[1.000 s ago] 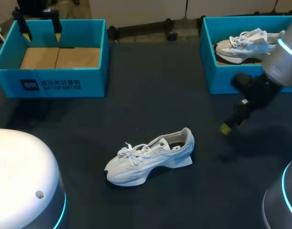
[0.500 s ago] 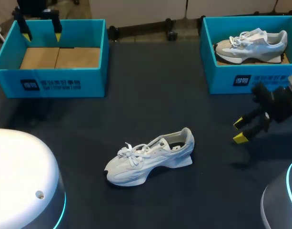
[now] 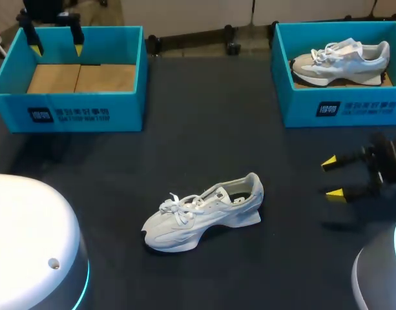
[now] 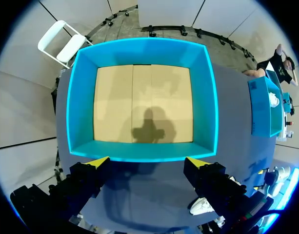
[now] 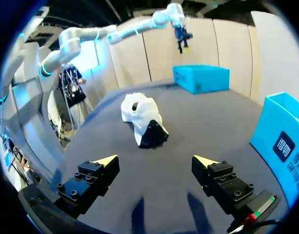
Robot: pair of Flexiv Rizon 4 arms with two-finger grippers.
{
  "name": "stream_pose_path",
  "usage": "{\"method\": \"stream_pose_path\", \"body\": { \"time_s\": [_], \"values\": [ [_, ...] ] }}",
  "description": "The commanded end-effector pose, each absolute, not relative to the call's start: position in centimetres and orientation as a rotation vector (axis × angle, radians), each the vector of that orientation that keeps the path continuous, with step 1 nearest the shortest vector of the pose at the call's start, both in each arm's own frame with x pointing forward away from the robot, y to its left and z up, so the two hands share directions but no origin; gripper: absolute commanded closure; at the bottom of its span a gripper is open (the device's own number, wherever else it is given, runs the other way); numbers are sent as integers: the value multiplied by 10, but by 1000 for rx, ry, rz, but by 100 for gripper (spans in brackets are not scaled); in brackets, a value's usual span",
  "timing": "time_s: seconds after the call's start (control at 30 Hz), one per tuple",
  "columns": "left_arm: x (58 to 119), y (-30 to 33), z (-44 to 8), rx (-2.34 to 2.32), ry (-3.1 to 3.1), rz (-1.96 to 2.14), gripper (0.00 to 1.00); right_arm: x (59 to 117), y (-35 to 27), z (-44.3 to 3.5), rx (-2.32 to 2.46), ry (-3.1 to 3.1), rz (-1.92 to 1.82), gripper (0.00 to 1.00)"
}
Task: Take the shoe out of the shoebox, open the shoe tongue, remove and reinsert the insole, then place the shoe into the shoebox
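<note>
Right claw (image 3: 332,177) withdrew; shoe (image 3: 204,212) toe points left.

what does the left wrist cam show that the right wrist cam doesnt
Only the left wrist view: the inside of the left shoebox, its tan cardboard floor bare but for a shadow. Only the right wrist view: the shoe lying whole on the table, heel end toward the right gripper; the left wrist view has at most a white scrap. Both: that blue box, the dark table, and an open gripper, the left gripper included.
</note>
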State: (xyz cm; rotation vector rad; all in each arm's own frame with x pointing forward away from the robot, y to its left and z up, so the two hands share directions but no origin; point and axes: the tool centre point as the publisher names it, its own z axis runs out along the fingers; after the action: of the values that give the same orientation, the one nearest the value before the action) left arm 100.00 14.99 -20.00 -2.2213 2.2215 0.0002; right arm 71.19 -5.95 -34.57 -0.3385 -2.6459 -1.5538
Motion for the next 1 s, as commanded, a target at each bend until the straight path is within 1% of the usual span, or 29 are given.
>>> {"method": "stream_pose_path", "body": {
  "time_s": [0.03, 0.17, 0.3, 0.77, 1.0],
  "values": [
    [1000, 150, -200, -2221, 2222, 0, 0, 708, -60, -349, -348, -2590, -1678, 0],
    [1000, 150, -200, -2221, 2222, 0, 0, 710, -58, -353, -313, -2616, -1667, 0],
    [1000, 150, -200, -2221, 2222, 0, 0, 715, -52, -358, -281, -2610, -1748, 0],
    [1000, 150, -200, -2221, 2222, 0, 0, 734, 3, -384, -135, -2566, -1756, 0],
    [1000, 150, -200, -2221, 2222, 0, 0, 741, 18, -392, -56, -2522, -1735, 0]
  ]
}}
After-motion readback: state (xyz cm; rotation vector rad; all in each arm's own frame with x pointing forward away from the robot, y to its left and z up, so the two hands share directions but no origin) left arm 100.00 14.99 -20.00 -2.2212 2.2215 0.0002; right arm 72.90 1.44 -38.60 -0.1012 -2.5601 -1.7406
